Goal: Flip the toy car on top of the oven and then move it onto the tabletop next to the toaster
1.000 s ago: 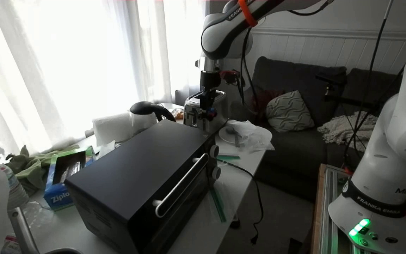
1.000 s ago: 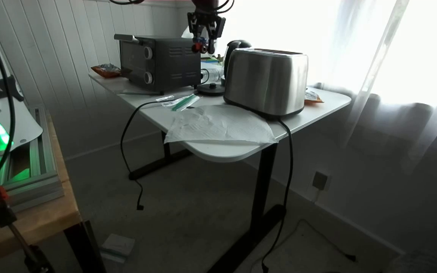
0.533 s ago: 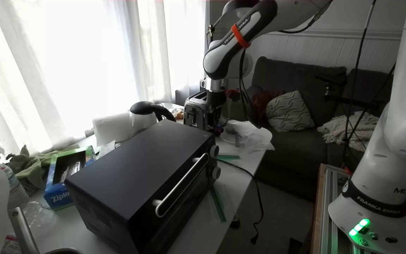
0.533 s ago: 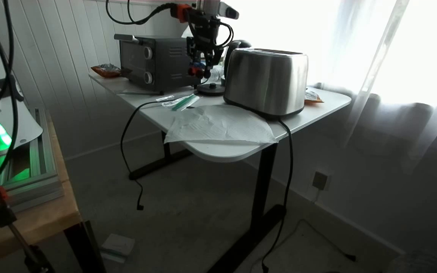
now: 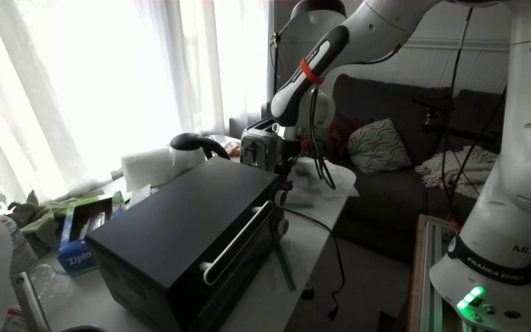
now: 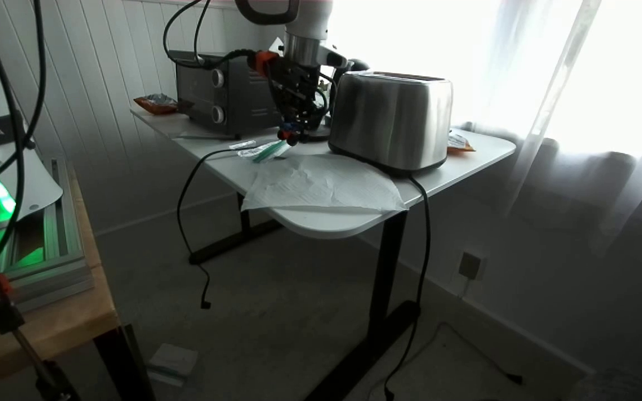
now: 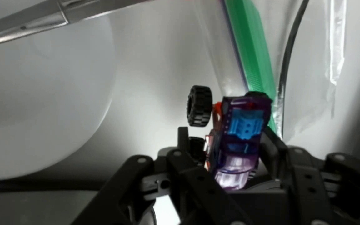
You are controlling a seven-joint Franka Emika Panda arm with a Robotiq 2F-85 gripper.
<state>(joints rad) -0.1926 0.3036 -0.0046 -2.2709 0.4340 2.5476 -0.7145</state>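
Apparently, the transfer step was in hand: the toy car was held body-up, pinched in the tool, low by the toaster on its side towards the oven. The counter was not yet touched. Next, careful lowering to contact, then gentle release, seemed to be called for.

Pillow and probably a kettle.
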